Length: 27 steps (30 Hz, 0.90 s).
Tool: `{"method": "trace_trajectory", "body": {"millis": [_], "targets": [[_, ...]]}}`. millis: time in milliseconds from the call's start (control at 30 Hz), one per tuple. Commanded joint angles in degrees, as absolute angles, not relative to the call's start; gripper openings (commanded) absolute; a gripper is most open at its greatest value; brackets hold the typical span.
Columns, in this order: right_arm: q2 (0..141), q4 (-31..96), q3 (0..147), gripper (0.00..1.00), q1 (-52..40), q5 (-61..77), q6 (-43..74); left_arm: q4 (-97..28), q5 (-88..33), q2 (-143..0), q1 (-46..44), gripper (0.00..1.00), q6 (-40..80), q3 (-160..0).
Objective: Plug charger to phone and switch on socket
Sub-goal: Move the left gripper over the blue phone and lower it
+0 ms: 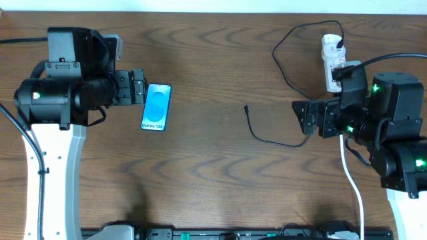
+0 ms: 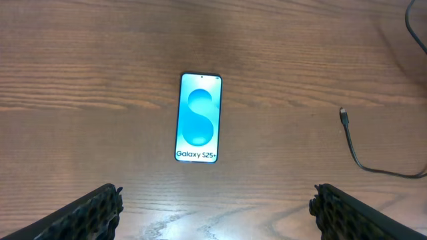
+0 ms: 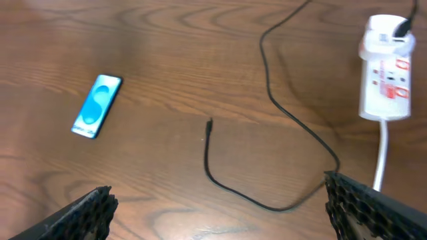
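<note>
From overhead, the slim black-framed phone (image 1: 156, 107) with a bright blue screen lies face up on the brown wooden table (image 1: 213, 53), just beside the left gripper (image 1: 141, 87) but not touching it. The long thin black charger cable (image 1: 256, 136) runs from its small black connector tip (image 1: 246, 107), lying free near mid-table and well apart from the phone, curves past the right gripper (image 1: 300, 117), then climbs to a black plug (image 1: 341, 44) at the small white oblong socket strip (image 1: 330, 67) on the far right; a thick white cord (image 1: 353, 180) trails from the strip toward the near edge. In the left wrist view the phone sits centred ahead of two ribbed black fingers (image 2: 87, 213), jaws spread wide and holding nothing. In the right wrist view the jaws are likewise wide and empty, the cable's loop lies just ahead of them, and the strip shows red-marked switches, though the picture is too soft to tell whether a switch is on. The cable looks light and limp, likely to flop and twist, so the sensible hold is the stiff connector body just behind the tip, leaving its end free. The phone looks light and smooth, prone to slide on the wood, so it probably wants bracing by its long edges while the tip goes in.
</note>
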<state>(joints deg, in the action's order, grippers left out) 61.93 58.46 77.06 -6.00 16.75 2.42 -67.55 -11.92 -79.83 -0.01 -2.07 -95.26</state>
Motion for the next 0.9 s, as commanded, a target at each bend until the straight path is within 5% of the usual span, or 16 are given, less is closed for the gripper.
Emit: {"method": "trace_trajectory", "body": {"millis": [0, 867], "targets": [[61.78, 57.56, 78.30, 0.99, -5.67, 20.62, 1.17, -67.75, -12.38, -82.06, 0.03, 0.93, -3.36, -96.77], [65.67, 59.09, 78.19, 0.99, -5.67, 20.97, 1.19, -60.75, -6.79, -104.60, -2.74, 0.93, 1.19, -93.84]]}}
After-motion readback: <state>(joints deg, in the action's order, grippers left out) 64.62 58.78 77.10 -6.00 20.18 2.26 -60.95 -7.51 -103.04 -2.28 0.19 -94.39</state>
